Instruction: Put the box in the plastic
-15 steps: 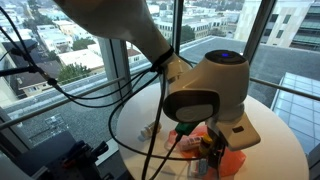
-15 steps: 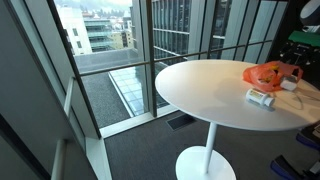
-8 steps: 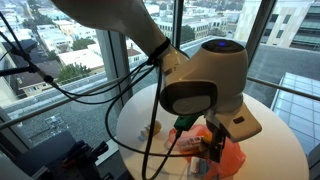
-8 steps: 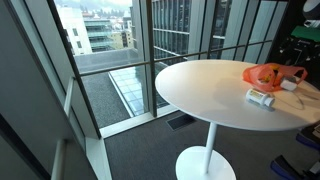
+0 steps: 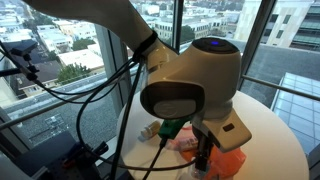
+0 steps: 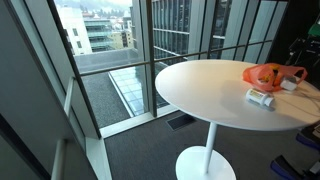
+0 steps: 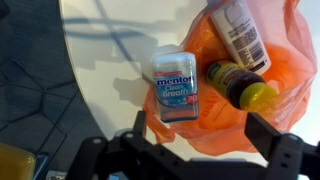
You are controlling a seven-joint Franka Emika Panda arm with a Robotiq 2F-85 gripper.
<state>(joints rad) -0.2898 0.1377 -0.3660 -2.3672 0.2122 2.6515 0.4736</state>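
The orange plastic bag (image 7: 262, 115) lies crumpled on the white round desk (image 7: 100, 60). Two bottles rest on its folds: a white-labelled bottle (image 7: 240, 30) at the top of the wrist view and a dark bottle (image 7: 238, 85) with a yellow cap just below it (whether they sit inside the bag or only on top of it cannot be told). The box (image 7: 173, 85), a blue-and-white mint pack, lies flat at the bag's left edge. Its right side is against the orange film and just beside the dark bottle, and its left side is over bare desk. To the left of the box there is a band of open white surface before the desk's curved rim, with dark floor beyond. In an exterior view the bag (image 6: 265, 73) sits toward the far side of the desk (image 6: 200, 85), with a small white container (image 6: 262, 97) lying near it and most of the top bare. The claw (image 7: 205, 140) hangs over the scene with its fingers (image 7: 140, 132) spread wide and nothing between them. The box is just ahead of it, nearer the left finger.
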